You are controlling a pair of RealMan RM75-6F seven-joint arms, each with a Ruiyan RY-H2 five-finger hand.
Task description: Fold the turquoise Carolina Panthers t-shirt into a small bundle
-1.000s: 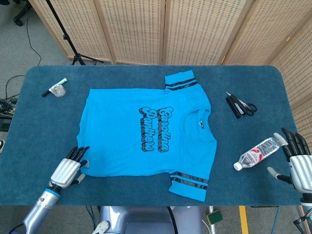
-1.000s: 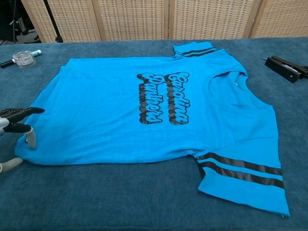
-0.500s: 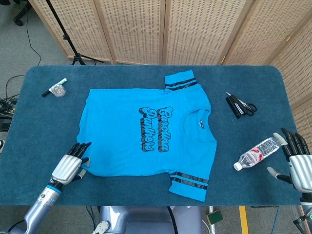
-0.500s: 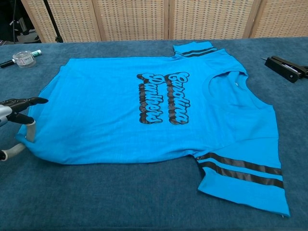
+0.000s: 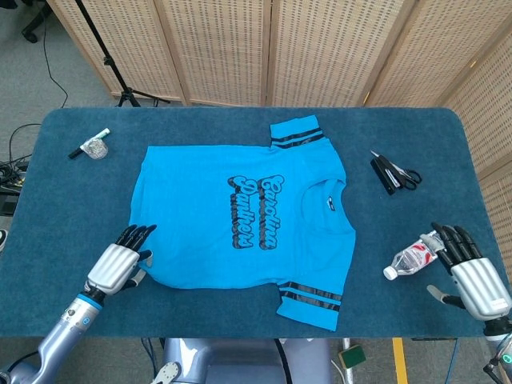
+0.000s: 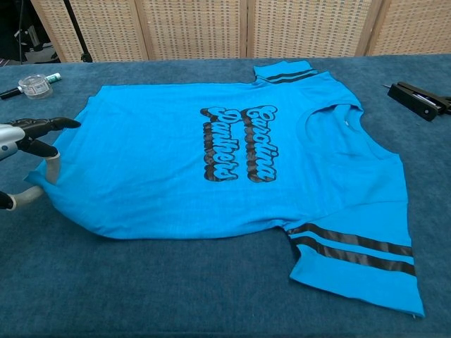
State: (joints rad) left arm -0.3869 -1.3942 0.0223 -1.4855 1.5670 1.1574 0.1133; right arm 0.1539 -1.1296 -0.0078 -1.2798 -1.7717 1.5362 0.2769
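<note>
The turquoise t-shirt [image 5: 240, 216] lies spread flat, print up, in the middle of the blue table [image 5: 384, 128], collar to the right. My left hand [image 5: 120, 262] is at its near-left hem corner. In the chest view the left hand [image 6: 28, 141] has its fingers over the t-shirt [image 6: 211, 162] and its thumb under the edge, pinching that corner slightly off the table. My right hand [image 5: 468, 272] hovers at the table's near-right edge with its fingers spread and holds nothing. It does not show in the chest view.
A plastic water bottle [image 5: 410, 258] lies just left of the right hand's fingertips. Black scissors with a case [image 5: 392, 174] lie right of the shirt. A small jar and a marker [image 5: 94, 148] sit at the far left.
My left hand has taken the hem corner and drawn it up and inward, curving the shirt's near-left edge. My right hand has moved left, close to the bottle.
</note>
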